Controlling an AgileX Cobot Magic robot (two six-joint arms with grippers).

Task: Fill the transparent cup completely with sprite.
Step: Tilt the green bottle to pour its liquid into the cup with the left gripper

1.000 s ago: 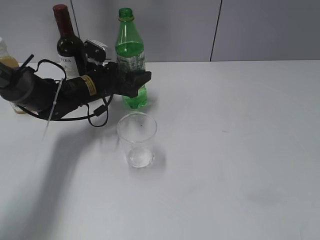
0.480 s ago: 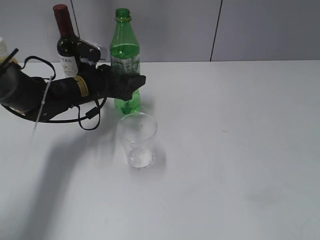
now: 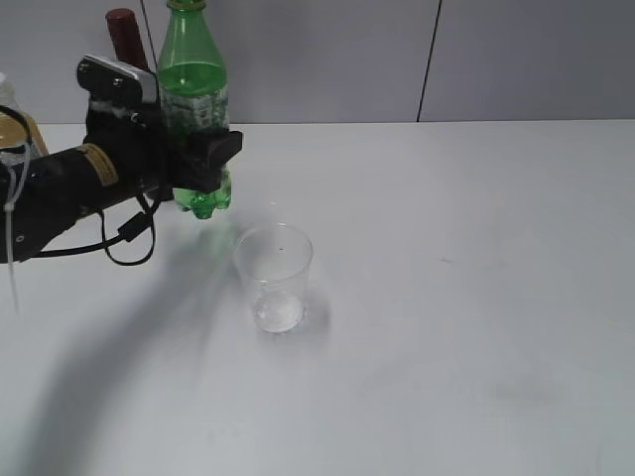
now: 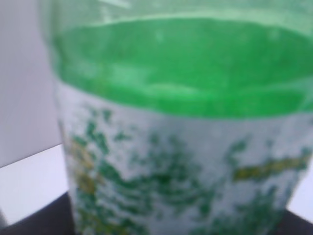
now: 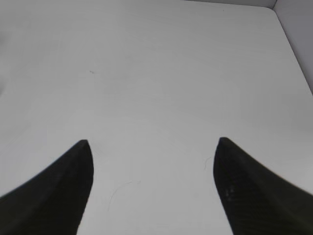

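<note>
Exterior view, left to right. At the far left edge of the counter [image 3: 476,297] stands a yellowish juice bottle [image 3: 12,129], partly hidden by the left arm. Behind the arm, the red cap of a dark wine bottle [image 3: 123,24] shows near the far left corner. The left tool [image 3: 203,164] is clamped on the label band of the green sprite bottle [image 3: 194,99], which is upright, uncapped and held clear of the counter; in the left wrist view the bottle [image 4: 181,122] fills the picture, its green-and-white label blurred. The transparent cup [image 3: 272,276] stands upright on the counter just right of and nearer than the bottle, apart from it, with no visible liquid inside. Right wrist view: the right tool [image 5: 151,191] hangs over bare counter, its two dark fingers [image 5: 54,188] spread wide apart, holding nothing.
</note>
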